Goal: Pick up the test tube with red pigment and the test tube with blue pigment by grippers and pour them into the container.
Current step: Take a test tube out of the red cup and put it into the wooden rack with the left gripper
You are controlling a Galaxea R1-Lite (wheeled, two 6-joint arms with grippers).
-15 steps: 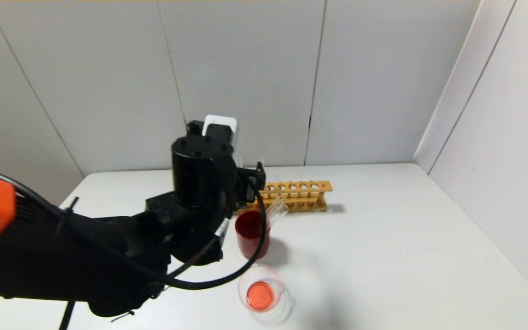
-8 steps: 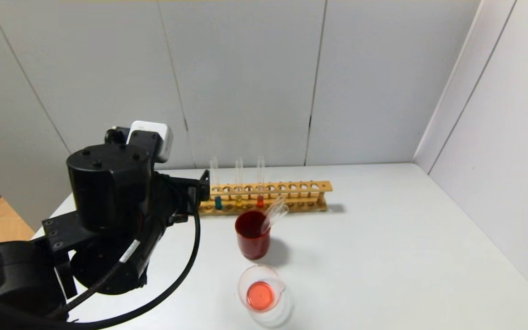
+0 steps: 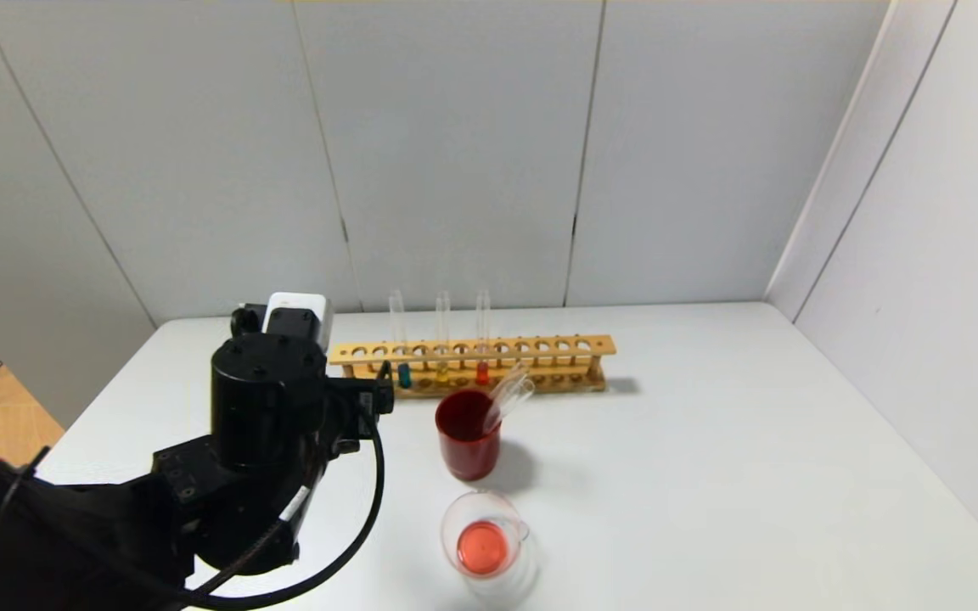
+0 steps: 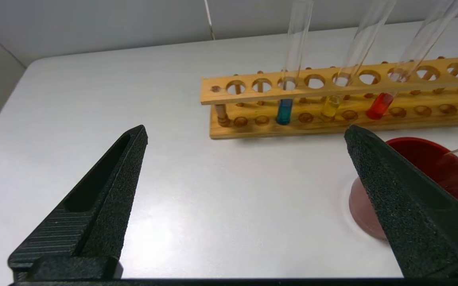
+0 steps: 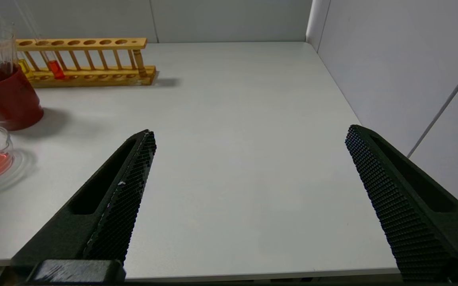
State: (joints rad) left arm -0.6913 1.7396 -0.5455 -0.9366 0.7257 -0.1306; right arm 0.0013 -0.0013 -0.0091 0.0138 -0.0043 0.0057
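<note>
Left gripper [image 4: 245,135] hovering empty before the wooden rack [image 3: 540,347], fingers spread wide.

In the head view's centre, the blue-pigment tube [image 3: 403,373], a yellow tube [image 3: 442,371] and the red-pigment tube [image 3: 481,372] are standing upright in the rack; below it a dark red cup [image 3: 466,444] is holding empty tubes, and the glass beaker [image 3: 486,545] at lower centre is holding red liquid. The right gripper [image 5: 249,135], also spread and empty, is hanging over bare table [image 5: 229,131].
</note>
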